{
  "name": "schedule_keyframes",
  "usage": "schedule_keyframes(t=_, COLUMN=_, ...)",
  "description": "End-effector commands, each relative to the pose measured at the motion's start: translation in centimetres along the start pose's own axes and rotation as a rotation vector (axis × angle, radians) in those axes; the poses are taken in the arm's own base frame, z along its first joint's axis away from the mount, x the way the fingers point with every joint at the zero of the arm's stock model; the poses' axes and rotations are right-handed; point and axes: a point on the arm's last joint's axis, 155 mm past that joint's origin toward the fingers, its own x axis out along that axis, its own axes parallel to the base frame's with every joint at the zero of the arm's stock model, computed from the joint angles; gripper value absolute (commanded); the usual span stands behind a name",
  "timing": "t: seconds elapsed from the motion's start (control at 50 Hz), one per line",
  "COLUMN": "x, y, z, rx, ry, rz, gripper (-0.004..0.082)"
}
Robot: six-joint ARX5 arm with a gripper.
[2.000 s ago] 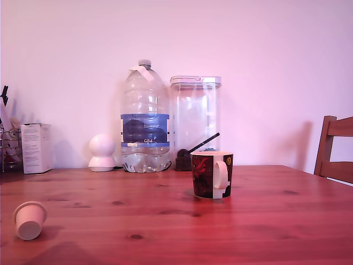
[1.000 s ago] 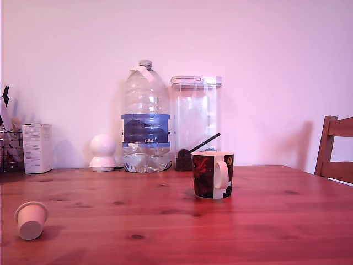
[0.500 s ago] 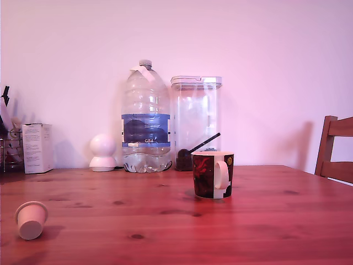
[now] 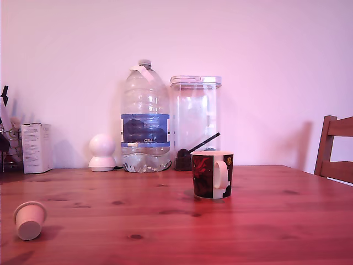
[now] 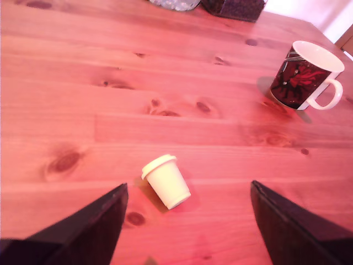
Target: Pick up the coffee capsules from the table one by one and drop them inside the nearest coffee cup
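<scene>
coffee capsule lies on its side on the pine table, cream-white, tapered, narrow closed end turned toward the exterior camera. one capsule seen. taking the coffee cup as landmark: capsule sits well apart from it, toward the exterior view's left and nearer the camera.

cup stands upright, dark with red and black pattern, cream handle, pale inner rim. what is inside it cannot be told.

gripper: two dark fingers spread wide apart, holding nothing; in the wrist view the capsule lies between them, not touching either. only a dark bit of it seen at the exterior view's left edge.

behind the cup, by the wall: clear plastic canister with dark scoop inside, just behind the cup. beside it, large water bottle, blue label. further to the exterior view's left, round white gadget, then white carton and wire rack at the edge. wooden chair back well off the cup toward the exterior view's right.
</scene>
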Motion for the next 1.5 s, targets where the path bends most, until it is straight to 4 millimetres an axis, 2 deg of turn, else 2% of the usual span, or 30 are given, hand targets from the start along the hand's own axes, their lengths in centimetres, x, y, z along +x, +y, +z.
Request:
schedule_keyframes(t=0.0, x=0.4, y=0.2, z=-1.2, rx=-0.002, ry=0.028, rz=0.003, gripper=0.0642)
schedule_keyframes(t=0.3, x=1.7, y=-0.5, z=-2.1, rx=-0.053, ry=0.076, rz=-0.006, gripper=0.0642)
schedule_keyframes(t=0.94, x=4.8, y=1.4, z=-4.8, rx=-0.174, ry=0.234, rz=0.062, gripper=0.0641)
schedule_keyframes(t=1.48, x=7.4, y=1.9, z=-5.3, rx=-0.206, ry=0.299, rz=0.064, gripper=0.0639)
